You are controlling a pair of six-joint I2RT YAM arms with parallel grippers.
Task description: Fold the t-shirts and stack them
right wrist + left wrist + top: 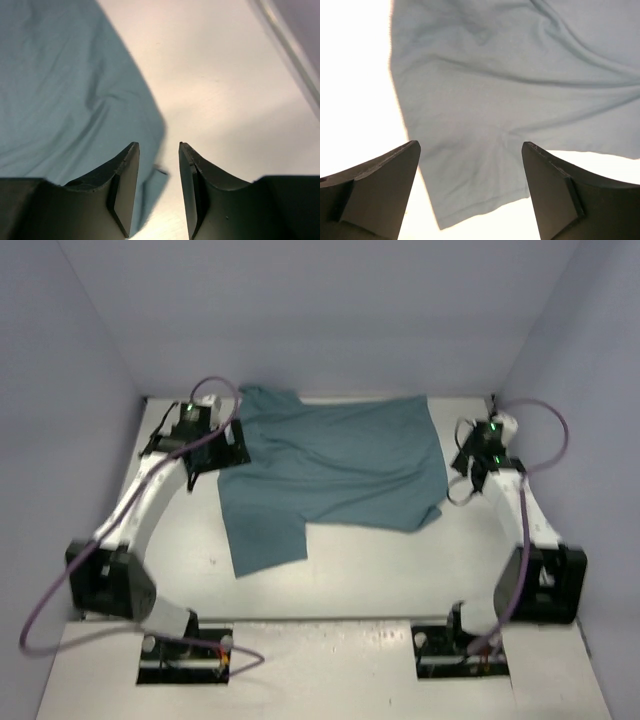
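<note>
t-shirt: teal t-shirt (340,465), rumpled, flat on desk (350,580), centre toward 12 o'clock; one flap down toward 7 o'clock.
left pincer: left pincer (470,145) spread wide, holding nothing, over shirt's 10 o'clock edge.
right pincer: right pincer (159,145) narrowly parted, gap bare, at shirt's 3 o'clock edge.
top view only: full shirt outline, both arms.
left wrist only: hem corner, creases; desk blown out white.
right wrist only: shirt edge passing under one finger.
open room: bare desk at 6 o'clock; walls close at 9, 12, 3.
unclear: finger-cloth contact on right; shirt corner under left pincer hidden from above.
</note>
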